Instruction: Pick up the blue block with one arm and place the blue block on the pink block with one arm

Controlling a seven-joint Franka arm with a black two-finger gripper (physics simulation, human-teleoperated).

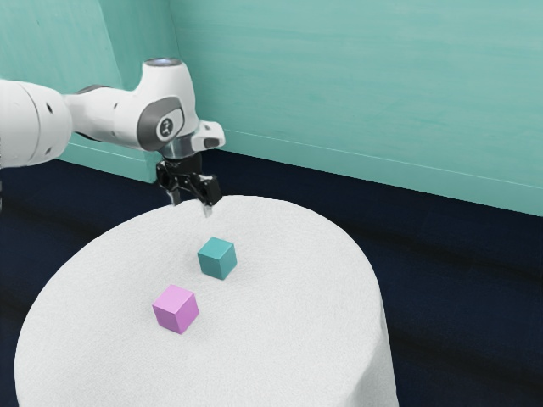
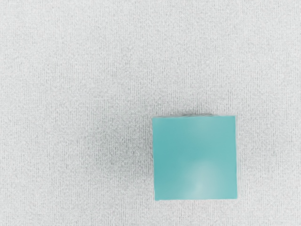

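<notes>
A blue-teal block (image 1: 217, 258) rests on the round white table (image 1: 305, 339), near its middle. In front of it, toward the exterior view's left, sits a pink block (image 1: 176, 308), a short gap apart. My black gripper (image 1: 190, 203) hangs above the table's far edge, higher than the blue block and behind it, fingers spread open with nothing between them. From the wrist view, the blue block (image 2: 194, 158) lies flat on the white cloth (image 2: 70, 94) below my hand, with a soft shadow beside it.
The table's rounded rim drops to a dark floor (image 1: 458, 280) on all sides. A teal wall (image 1: 365, 76) stands behind. White cloth surrounds both blocks.
</notes>
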